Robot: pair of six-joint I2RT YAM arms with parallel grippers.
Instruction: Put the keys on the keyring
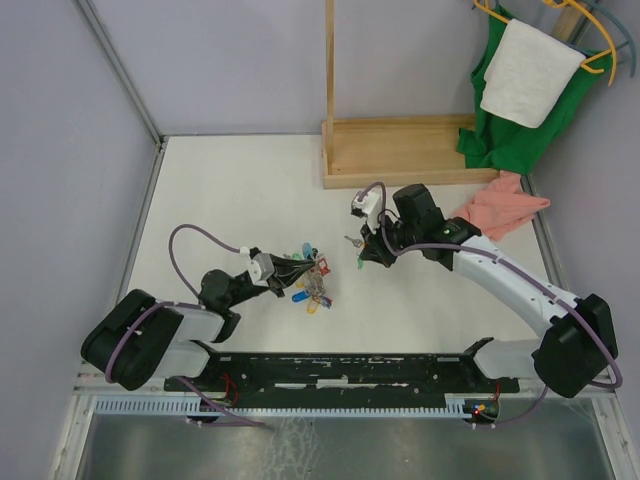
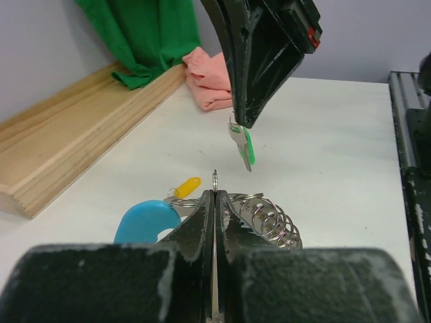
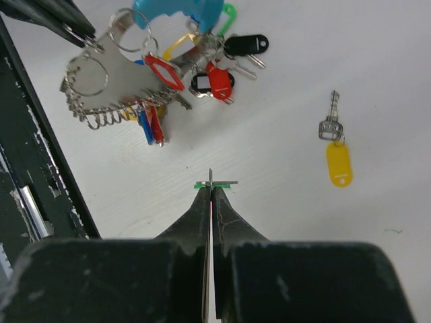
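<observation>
My left gripper [image 2: 214,196] has its fingers pressed together on a thin metal loop of the keyring [image 3: 111,81]. The ring's light-blue band and its row of small split rings hang in the air just ahead of the fingertips, to either side. Tagged keys in red, black, yellow and blue fan out beyond them.

My right gripper [image 3: 211,192] is fully closed too, pinching a green-tagged key [image 2: 245,145], which hangs from its tips with the blade sticking out sideways. It hangs above the table, clear of the keyring and just past the left gripper's tips.

A yellow-tagged key [image 3: 335,153] lies flat on the table ahead and to the right of my right fingertips, apart from the keyring.
</observation>
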